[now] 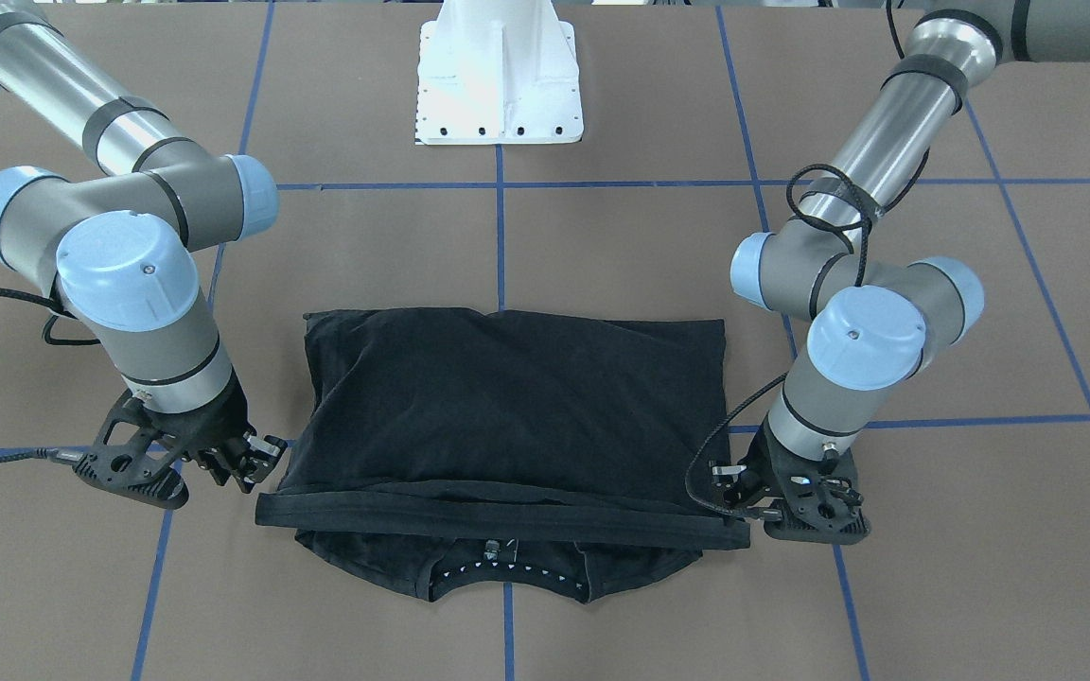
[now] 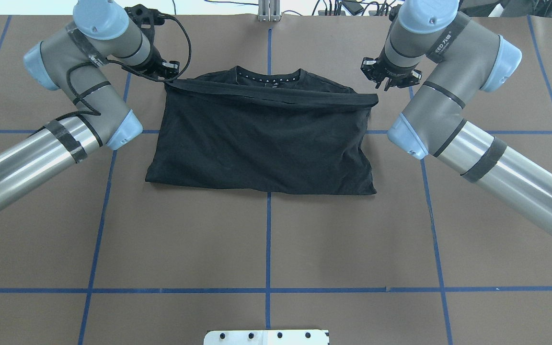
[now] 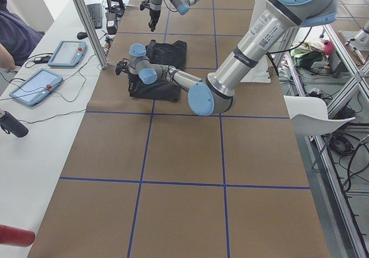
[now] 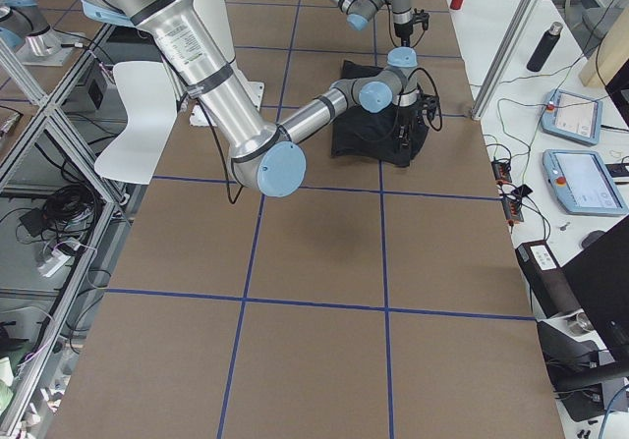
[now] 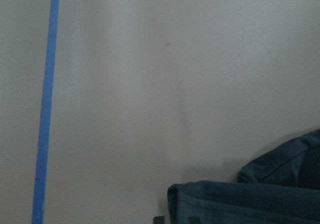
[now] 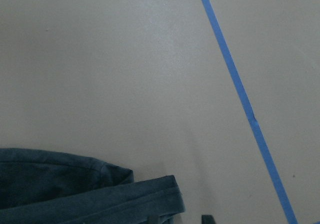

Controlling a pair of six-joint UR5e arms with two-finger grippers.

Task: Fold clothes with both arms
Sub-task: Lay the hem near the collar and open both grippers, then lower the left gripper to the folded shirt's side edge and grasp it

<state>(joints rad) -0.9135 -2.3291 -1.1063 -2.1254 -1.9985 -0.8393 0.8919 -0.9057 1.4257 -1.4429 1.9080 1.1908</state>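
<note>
Black, its jaws parted, the right claw [image 1: 256, 457] is hovering just beside one end of the folded-over hem [image 1: 507, 515]. The left claw [image 1: 739, 492] is sitting at the other end, its jaws parted too. The black T-shirt [image 1: 507, 397] is lying folded on the brown worktop [image 1: 602, 236].

The right grey tubular arm with light-blue joint caps [image 1: 143, 180] is reaching forward with its elbow bent and its wrist pointing straight down. Its small black two-finger gripper [image 1: 256, 456] is hanging low, with the fingertips [image 6: 207, 217] standing apart. The left grey tubular arm [image 1: 862, 165] is mirroring that pose, wrist pointing down. Its small black gripper [image 1: 739, 490] is sitting equally low, and its jaws are parted.
</note>
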